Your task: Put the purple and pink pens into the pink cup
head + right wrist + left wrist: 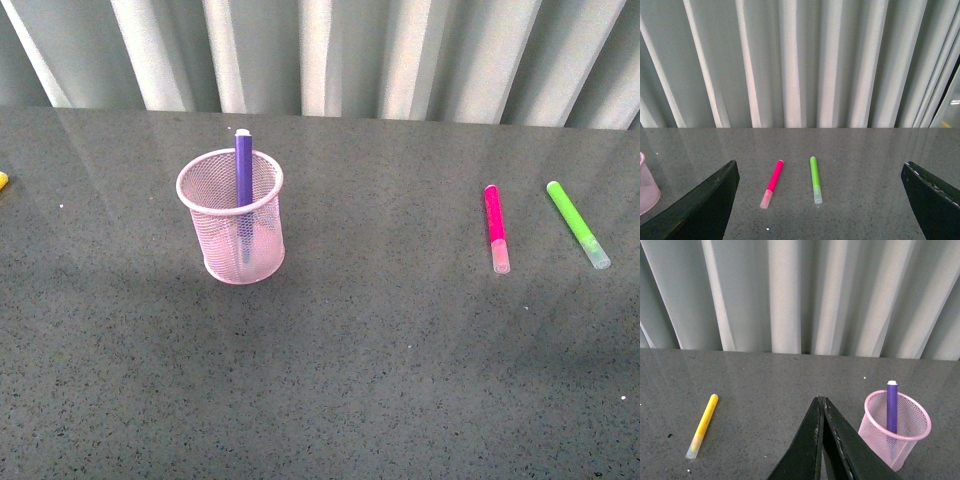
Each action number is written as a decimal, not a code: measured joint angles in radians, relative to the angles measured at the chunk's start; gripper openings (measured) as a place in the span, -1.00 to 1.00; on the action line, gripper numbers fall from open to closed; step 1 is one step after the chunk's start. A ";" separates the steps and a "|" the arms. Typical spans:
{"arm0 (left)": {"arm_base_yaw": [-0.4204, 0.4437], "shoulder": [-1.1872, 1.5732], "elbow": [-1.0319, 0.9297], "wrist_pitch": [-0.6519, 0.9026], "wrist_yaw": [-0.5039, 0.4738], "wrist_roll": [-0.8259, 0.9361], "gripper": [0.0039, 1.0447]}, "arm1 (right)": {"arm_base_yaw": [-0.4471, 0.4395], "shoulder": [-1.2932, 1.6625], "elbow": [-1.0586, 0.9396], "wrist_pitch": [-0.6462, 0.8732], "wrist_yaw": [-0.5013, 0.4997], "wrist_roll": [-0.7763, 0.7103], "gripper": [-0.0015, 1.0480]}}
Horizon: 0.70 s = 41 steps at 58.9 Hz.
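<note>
The pink mesh cup (231,232) stands upright on the grey table at centre left. The purple pen (243,170) stands inside it, its end above the rim. The pink pen (496,228) lies flat on the table at the right. Neither arm shows in the front view. In the left wrist view my left gripper (820,400) is shut and empty, beside the cup (896,436) with the purple pen (891,406) in it. In the right wrist view my right gripper (820,172) is wide open, with the pink pen (772,183) lying ahead between its fingers (705,205).
A lime-green marker (578,223) lies just right of the pink pen, also seen in the right wrist view (815,179). A yellow marker (703,425) lies left of the left gripper; its tip (3,180) shows at the front view's left edge. A pleated white curtain (320,55) backs the table.
</note>
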 joint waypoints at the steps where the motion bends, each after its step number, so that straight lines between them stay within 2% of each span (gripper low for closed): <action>1: 0.018 -0.025 -0.007 -0.019 0.026 0.000 -0.94 | 0.000 0.000 0.000 0.000 0.000 0.000 0.87; 4: 0.051 -0.069 -0.019 -0.051 0.070 0.001 -0.94 | 0.000 0.000 0.000 0.000 0.000 0.000 0.87; 11: 0.081 -0.177 -0.039 -0.134 0.075 0.001 -0.94 | 0.000 0.000 0.000 0.000 0.000 0.000 0.87; 23: 0.081 -0.400 -0.066 -0.327 0.079 0.001 -0.94 | 0.000 0.000 0.000 0.000 0.000 0.000 0.87; 41: 0.081 -0.613 -0.066 -0.523 0.079 0.001 -0.94 | 0.000 0.000 0.000 0.000 0.000 0.000 0.87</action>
